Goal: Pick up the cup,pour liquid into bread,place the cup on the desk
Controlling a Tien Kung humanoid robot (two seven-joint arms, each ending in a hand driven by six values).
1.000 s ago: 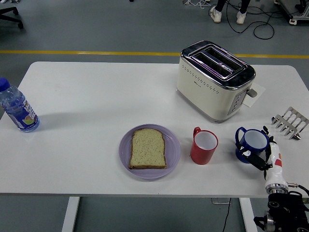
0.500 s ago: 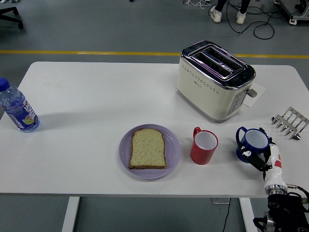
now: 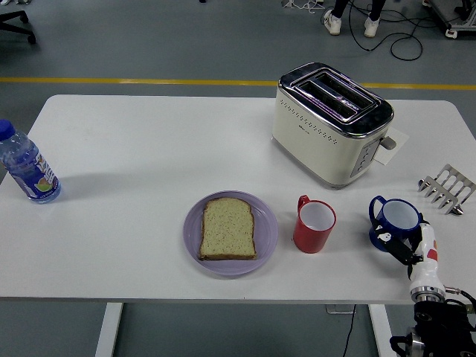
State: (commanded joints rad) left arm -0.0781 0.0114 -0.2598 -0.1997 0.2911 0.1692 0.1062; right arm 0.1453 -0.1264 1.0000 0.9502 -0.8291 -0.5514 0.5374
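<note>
Two cups stand near the tabletop's front right edge. The right hand (image 3: pixel 413 245) has its fingers curled against the blue cup (image 3: pixel 394 222); how firm the grip is I cannot tell. The bread slice (image 3: pixel 228 228) lies to the left of the red mug (image 3: pixel 313 224).
</note>
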